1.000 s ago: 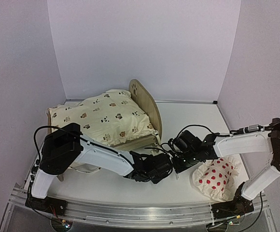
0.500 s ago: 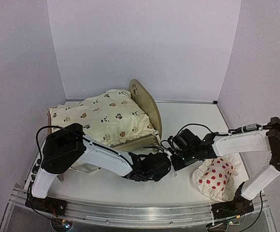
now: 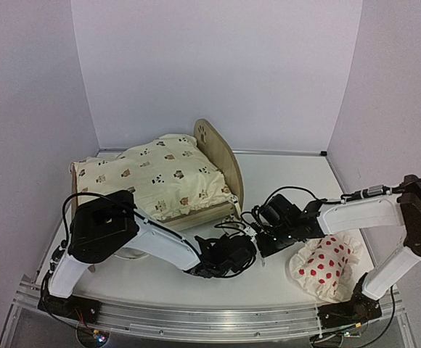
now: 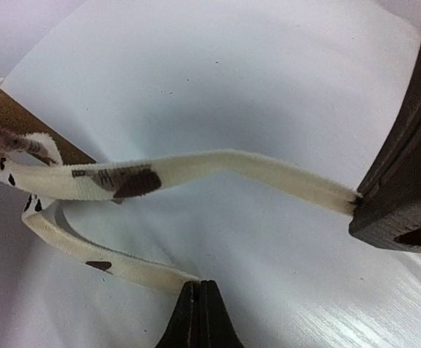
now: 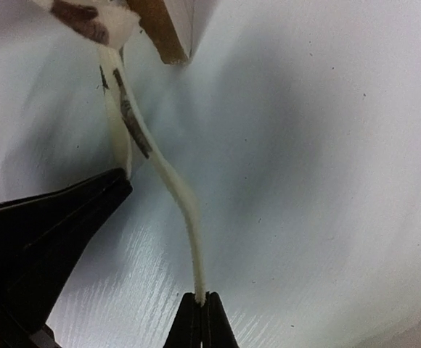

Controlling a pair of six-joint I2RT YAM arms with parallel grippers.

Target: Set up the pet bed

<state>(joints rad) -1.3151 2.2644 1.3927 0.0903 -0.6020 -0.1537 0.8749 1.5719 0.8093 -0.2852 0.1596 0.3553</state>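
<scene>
Just beyond left tool, right tool: pet bed; ties pinched.

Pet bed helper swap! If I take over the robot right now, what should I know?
Left gripper: shut on the first tie of the cushion.
Right gripper: shut on the second tie. Both grippers sit close together by the near corner of the pet bed.
Done: the cushion lies on the pet bed.
Left to do: the two ties are not knotted yet. The red-dotted pillow lies on the table beside the right arm, not on the bed.
</scene>
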